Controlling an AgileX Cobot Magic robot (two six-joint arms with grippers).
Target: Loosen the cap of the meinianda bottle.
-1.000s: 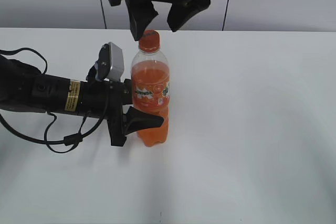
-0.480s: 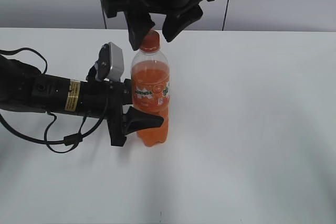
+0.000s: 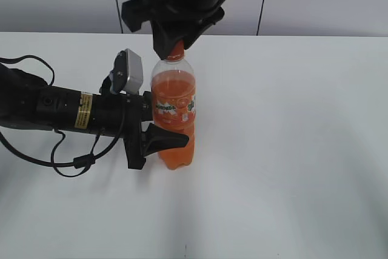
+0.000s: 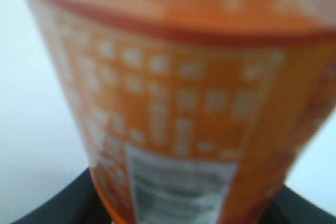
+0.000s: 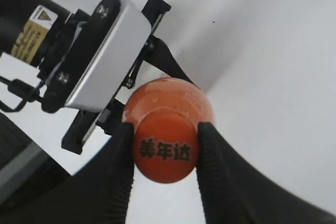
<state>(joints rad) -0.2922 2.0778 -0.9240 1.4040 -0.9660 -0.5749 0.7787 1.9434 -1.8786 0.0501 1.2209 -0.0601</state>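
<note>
Right gripper (image 3: 176, 39), exterior view: I see it over the bottle top, black jaws pressed on the cap (image 3: 176, 48), only an orange sliver showing. Meinianda bottle (image 3: 174, 113) stands upright on the white table (image 3: 291, 150); clear plastic, orange drink, orange label band with white lettering too small for me to read, ridged lower body. Left gripper (image 3: 159, 139) clamps the lower body from the side, one black finger across the front.

Left wrist view: label fills the frame, blurred; white text block and a white panel, unreadable. Black gripper edge along the bottom.

Right wrist view: ribbed black fingers (image 5: 119, 169) pinch the round, smooth cap (image 5: 166, 153) on both sides. Dark print on top reads "美年达".
</note>
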